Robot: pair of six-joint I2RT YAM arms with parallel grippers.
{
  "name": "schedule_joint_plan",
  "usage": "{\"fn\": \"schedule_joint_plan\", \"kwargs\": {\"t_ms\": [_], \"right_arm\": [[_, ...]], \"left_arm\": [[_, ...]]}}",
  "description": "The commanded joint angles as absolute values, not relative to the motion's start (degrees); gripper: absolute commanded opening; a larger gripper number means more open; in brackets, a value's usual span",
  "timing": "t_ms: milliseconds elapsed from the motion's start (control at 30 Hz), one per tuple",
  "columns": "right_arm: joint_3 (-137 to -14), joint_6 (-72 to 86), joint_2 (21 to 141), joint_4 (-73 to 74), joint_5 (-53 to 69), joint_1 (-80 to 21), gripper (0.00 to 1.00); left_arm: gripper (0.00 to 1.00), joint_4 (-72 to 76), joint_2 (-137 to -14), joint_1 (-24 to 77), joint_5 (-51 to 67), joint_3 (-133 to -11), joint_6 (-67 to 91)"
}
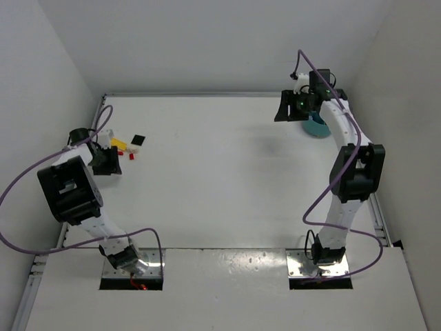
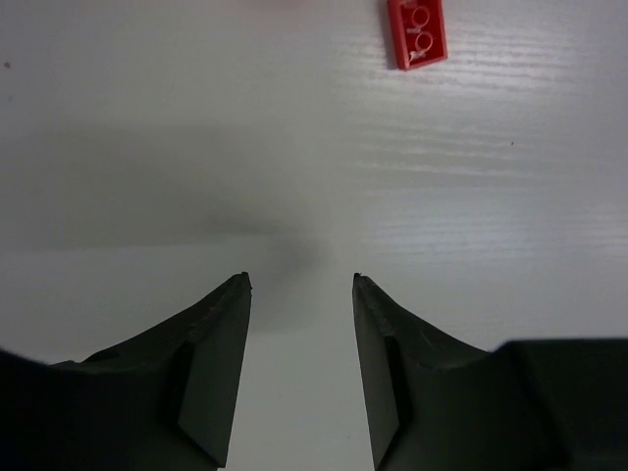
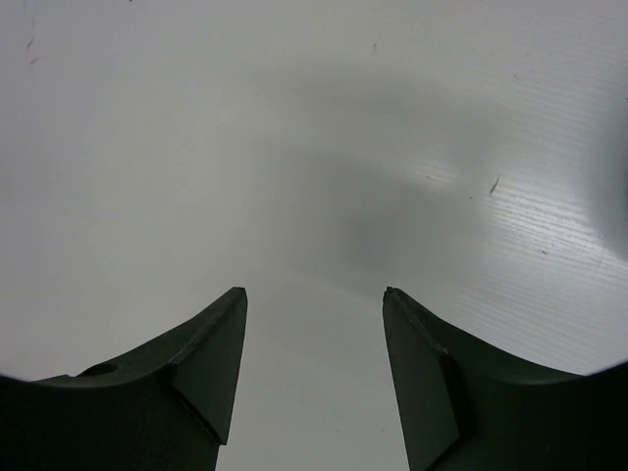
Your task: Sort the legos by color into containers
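Far right: round teal tub point(image 1: 317, 126), partly hidden under the right arm, inside not visible. Near it, right gripper point(image 3: 314, 292), fingers spread, nothing between. Far left: left gripper point(image 2: 300, 285), fingers parted over bare table point(image 1: 220, 179), pinching nothing. Just beyond, loose and tiny: flat black brick point(image 1: 138, 141), yellow brick point(image 1: 118, 143), studded red brick point(image 2: 416, 32).

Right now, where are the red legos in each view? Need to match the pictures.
Top external: two red legos at far left, just below the yellow lego.
Left wrist: one red lego at the top edge, right of centre; cannot tell which of the two.
Right wrist: not in it.
Shared landmark: the white table.
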State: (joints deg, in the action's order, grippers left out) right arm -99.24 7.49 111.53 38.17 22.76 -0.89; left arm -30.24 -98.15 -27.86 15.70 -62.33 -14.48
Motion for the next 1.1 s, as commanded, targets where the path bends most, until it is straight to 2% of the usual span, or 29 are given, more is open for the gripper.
{"fn": "schedule_joint_plan", "kwargs": {"t_ms": [0,167,300,400,867,1067], "right_arm": [[-101.8,6.5,111.9,37.2,22.1,-1.9,0.59],[-101.8,6.5,111.9,37.2,20.0,-2.5,0.59],[-101.8,6.5,111.9,37.2,19.2,-2.5,0.59],[-101.8,6.5,111.9,37.2,18.6,-2.5,0.59],[-101.8,6.5,112.9,37.2,18.1,-2.5,0.56],[-100.6,6.5,112.9,37.2,17.5,-2.5,0.55]], "left_arm": [[0.51,-25.0,-99.4,-25.2,15.5,-63.5,-11.6],[0.51,-20.8,-101.8,-21.7,11.7,-63.5,-9.8],[0.61,-18.9,-104.7,-20.5,8.5,-64.9,-8.5],[0.64,-18.4,-106.9,-20.5,6.9,-67.1,-7.5],[0.63,-19.4,-115.4,-20.5,9.5,-75.8,-10.4],[0.58,-20.0,-117.6,-20.5,10.5,-78.2,-10.4]]}}
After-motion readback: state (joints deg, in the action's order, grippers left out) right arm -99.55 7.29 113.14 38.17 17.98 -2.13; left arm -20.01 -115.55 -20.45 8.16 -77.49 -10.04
